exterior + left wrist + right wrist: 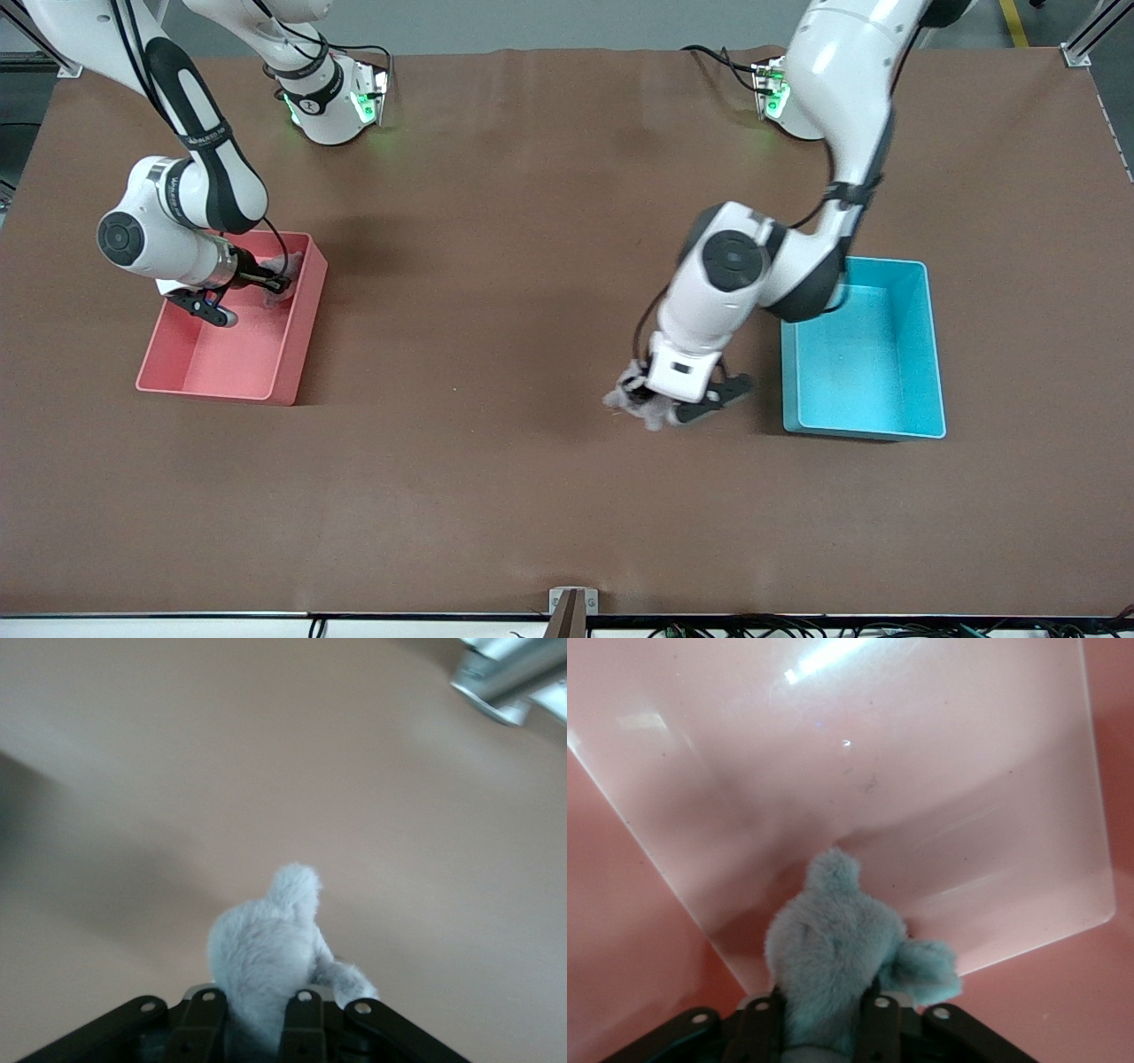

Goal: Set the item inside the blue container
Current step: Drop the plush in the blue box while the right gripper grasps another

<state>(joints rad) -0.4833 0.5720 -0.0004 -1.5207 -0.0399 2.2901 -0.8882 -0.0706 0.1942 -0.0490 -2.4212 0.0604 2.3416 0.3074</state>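
The item, a small grey plush toy (623, 399) (266, 948), is pinched between the fingers of my left gripper (651, 406) (255, 1019), which is shut on it well above the brown table. It is beside the blue container (886, 260), on the side toward the right arm's end. The container's floor looks bare. My right gripper (270, 285) (824, 1019) is inside the pink bin (306, 319), shut on a second fluffy grey-blue plush toy (833, 943) (288, 266) above the bin's floor.
The pink bin stands toward the right arm's end of the table, the blue container toward the left arm's end. Brown table surface (496, 354) lies between them. A metal bracket (572, 602) sits at the table's edge nearest the front camera.
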